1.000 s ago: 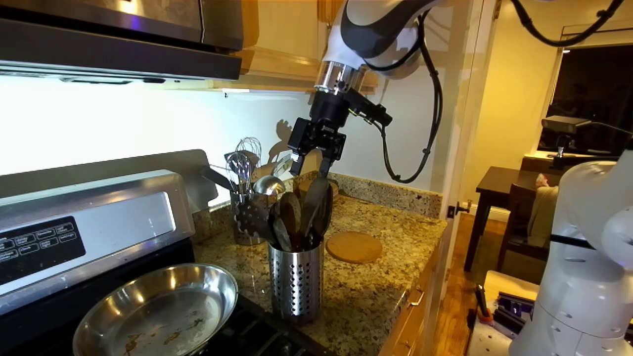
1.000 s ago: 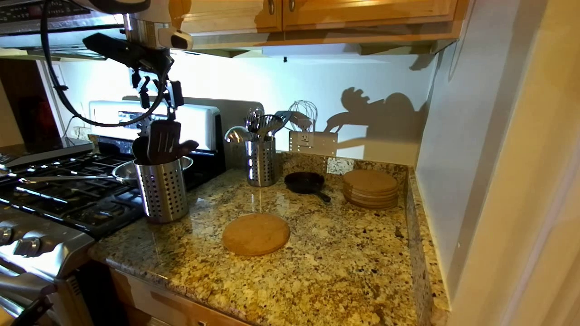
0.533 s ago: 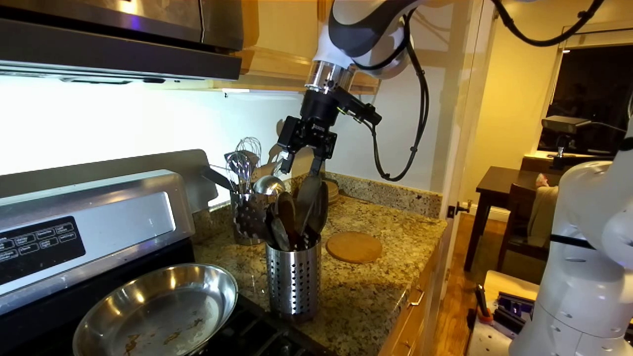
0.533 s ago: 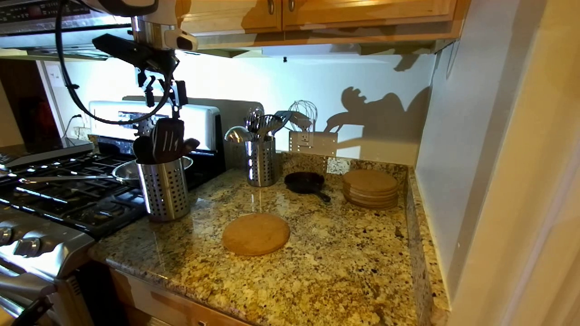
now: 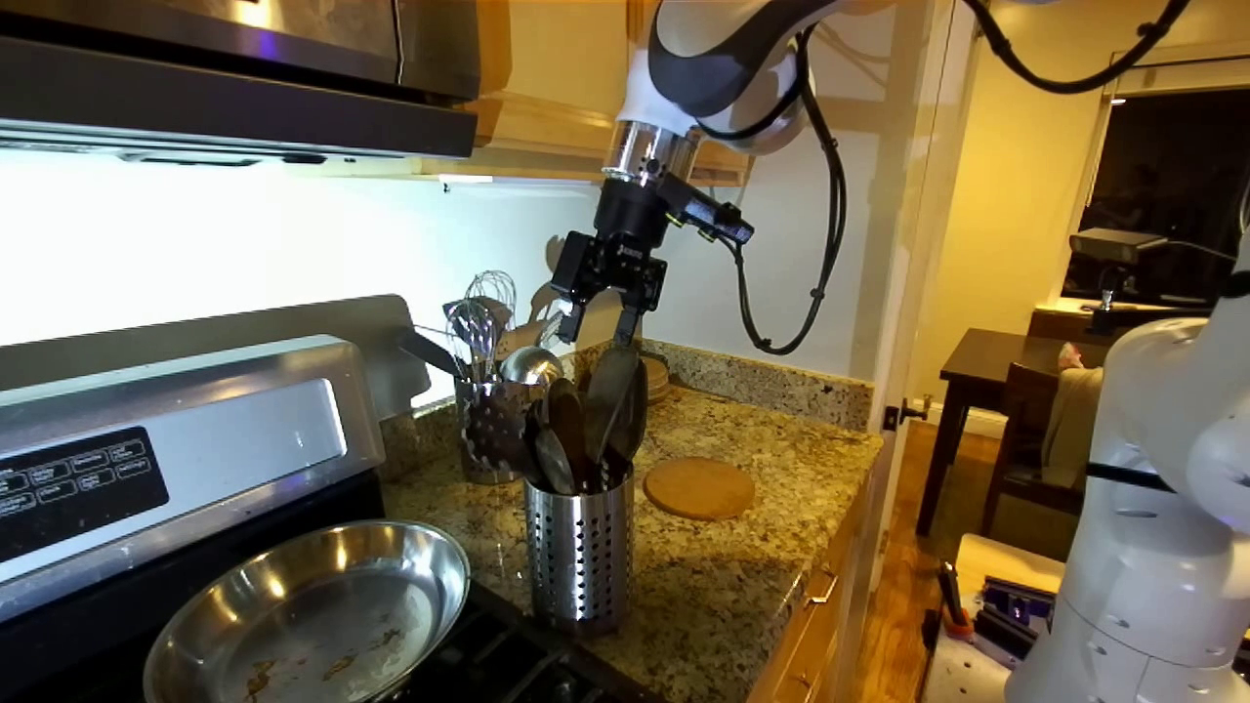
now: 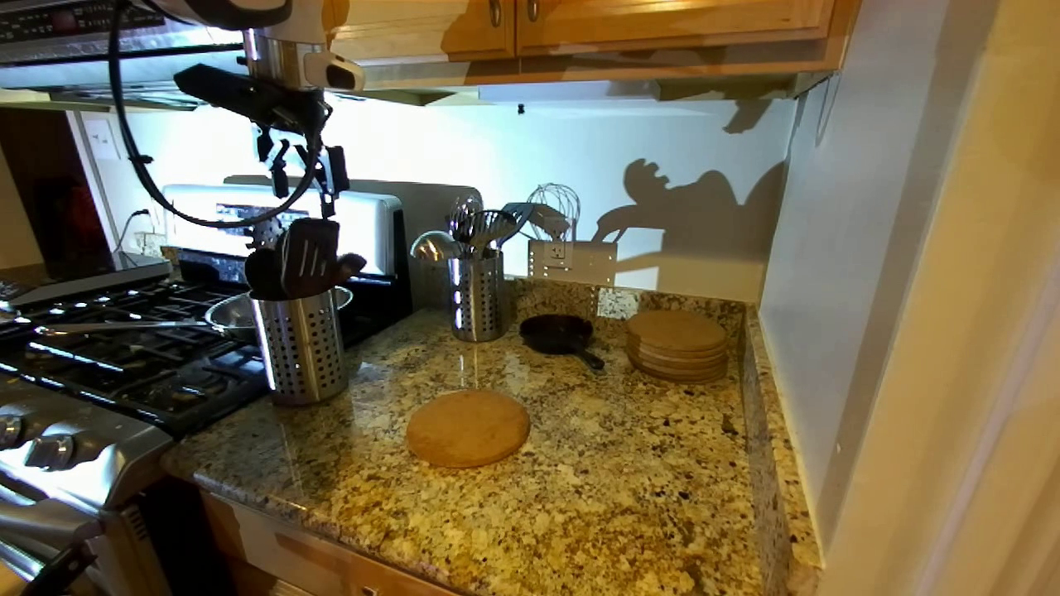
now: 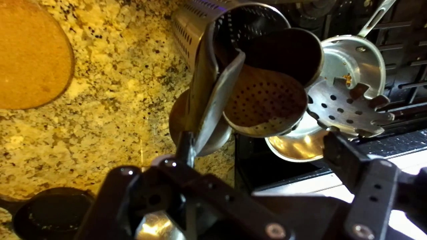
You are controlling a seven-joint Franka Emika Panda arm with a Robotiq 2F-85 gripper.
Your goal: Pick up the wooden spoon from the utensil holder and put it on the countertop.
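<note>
The utensil holder stands upright at the stove edge of the countertop; it also shows in an exterior view and the wrist view. It is filled with dark brown utensils, among them a slotted spatula. I cannot pick out the light-brown wooden spoon among them; it may be hidden. My gripper is open and empty above the utensils. In the wrist view my gripper has one finger close against the edge of a broad utensil; contact is unclear.
A steel pan sits on the stove beside the holder. A round tan disc lies on the counter. A second canister with whisks and a ladle, a small black skillet and stacked discs stand behind. Cabinets hang above.
Over the first half second the gripper moved sideways toward the back wall and slightly lower; utensils and holder shifted slightly with it. Since then the gripper has barely moved.
</note>
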